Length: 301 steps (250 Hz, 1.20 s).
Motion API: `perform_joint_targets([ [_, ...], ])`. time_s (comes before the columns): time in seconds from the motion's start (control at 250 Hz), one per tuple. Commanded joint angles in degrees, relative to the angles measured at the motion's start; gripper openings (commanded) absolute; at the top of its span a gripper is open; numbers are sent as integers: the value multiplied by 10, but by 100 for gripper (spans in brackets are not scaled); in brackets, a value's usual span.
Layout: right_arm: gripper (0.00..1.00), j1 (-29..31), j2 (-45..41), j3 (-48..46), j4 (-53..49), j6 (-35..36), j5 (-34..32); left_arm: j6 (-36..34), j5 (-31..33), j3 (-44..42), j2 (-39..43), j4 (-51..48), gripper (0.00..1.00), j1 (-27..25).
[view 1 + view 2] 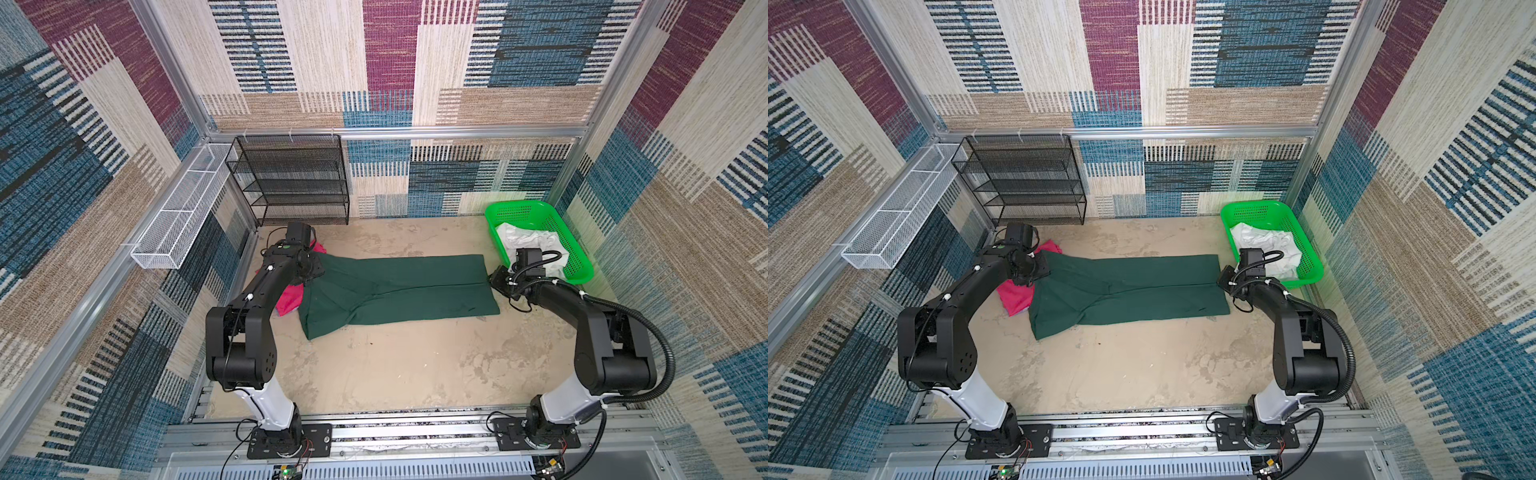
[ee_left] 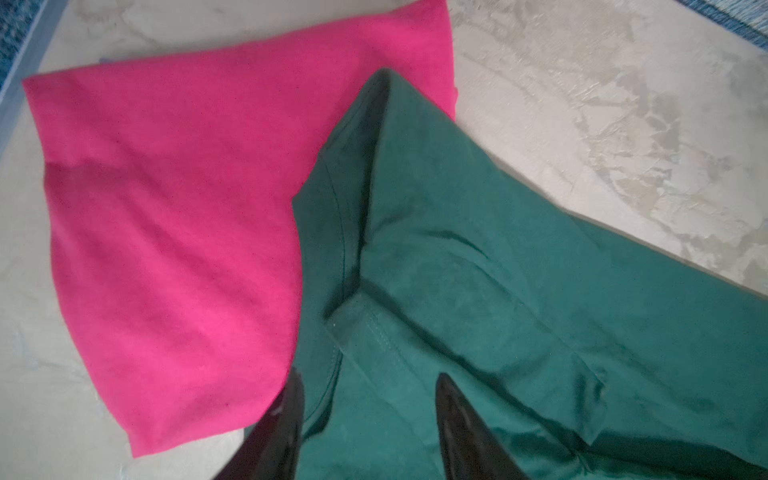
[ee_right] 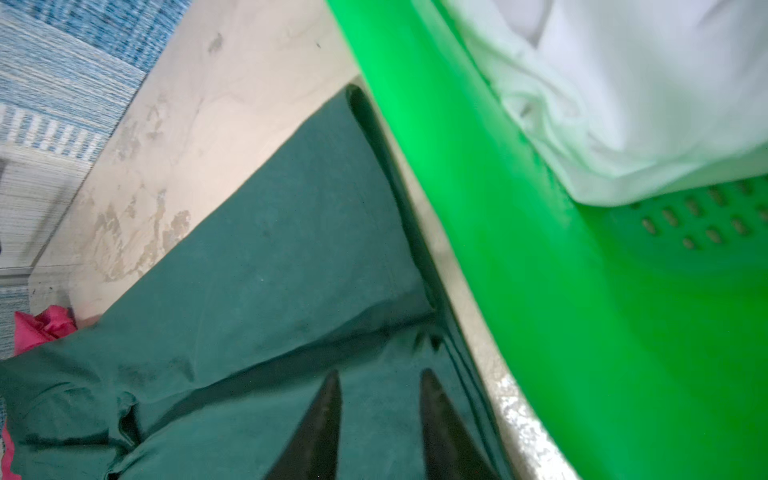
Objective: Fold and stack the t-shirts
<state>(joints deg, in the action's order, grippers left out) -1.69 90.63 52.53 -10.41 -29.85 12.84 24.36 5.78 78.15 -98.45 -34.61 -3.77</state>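
The dark green t-shirt point(image 1: 395, 291) point(image 1: 1129, 286) lies folded into a long band across the middle of the table. Its left end overlaps the folded magenta-pink t-shirt point(image 1: 289, 301) point(image 2: 166, 216), most of which is hidden under my left arm in both top views. My left gripper point(image 1: 318, 270) point(image 2: 370, 390) hovers open over the green shirt's point(image 2: 498, 291) left end, with nothing between its fingers. At the shirt's right end point(image 3: 270, 270) my right gripper point(image 1: 494, 278) point(image 3: 380, 382) is open just above the cloth, close beside the basket.
A bright green lattice basket point(image 1: 536, 208) point(image 3: 540, 291) with crumpled white cloth point(image 1: 528, 241) stands at the back right. A black mesh shelf point(image 1: 291, 183) stands at the back left, and a white wire tray point(image 1: 183, 208) hangs on the left wall.
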Motion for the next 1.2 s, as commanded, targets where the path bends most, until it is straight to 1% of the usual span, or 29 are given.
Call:
perform_joint_targets([
  [0.0,51,10,-27,2,14,25,-17,-32,10,-8,27,23,54,0],
  [0.056,56,25,-43,0,-1,37,-33,-21,-15,-36,56,28,55,-5],
  [0.096,56,36,-47,-1,-10,41,-38,-9,-38,-66,79,36,55,-12],
  [0.192,55,60,-39,-8,-19,42,-15,25,-95,-138,115,51,53,-40],
  [0.232,52,70,-33,-14,-13,40,-8,38,-115,-162,122,56,53,-52],
  [0.304,52,83,-19,-28,4,34,-2,63,-142,-203,126,75,53,-69],
  [0.392,52,85,-2,-46,24,26,-1,88,-147,-235,124,109,53,-91],
  [0.524,52,85,16,-62,38,31,1,124,-161,-248,106,139,52,-111],
  [0.592,52,85,25,-68,39,34,-8,141,-153,-254,97,150,51,-117],
  [0.72,52,85,36,-79,38,33,-29,154,-147,-254,75,163,51,-119],
  [0.84,52,85,46,-77,13,35,-49,159,-143,-244,50,170,51,-119],
  [1.008,52,85,33,-87,10,33,-47,166,-142,-231,23,178,49,-119],
  [1.2,52,85,26,-91,7,35,-36,180,-134,-234,13,202,42,-120],
])
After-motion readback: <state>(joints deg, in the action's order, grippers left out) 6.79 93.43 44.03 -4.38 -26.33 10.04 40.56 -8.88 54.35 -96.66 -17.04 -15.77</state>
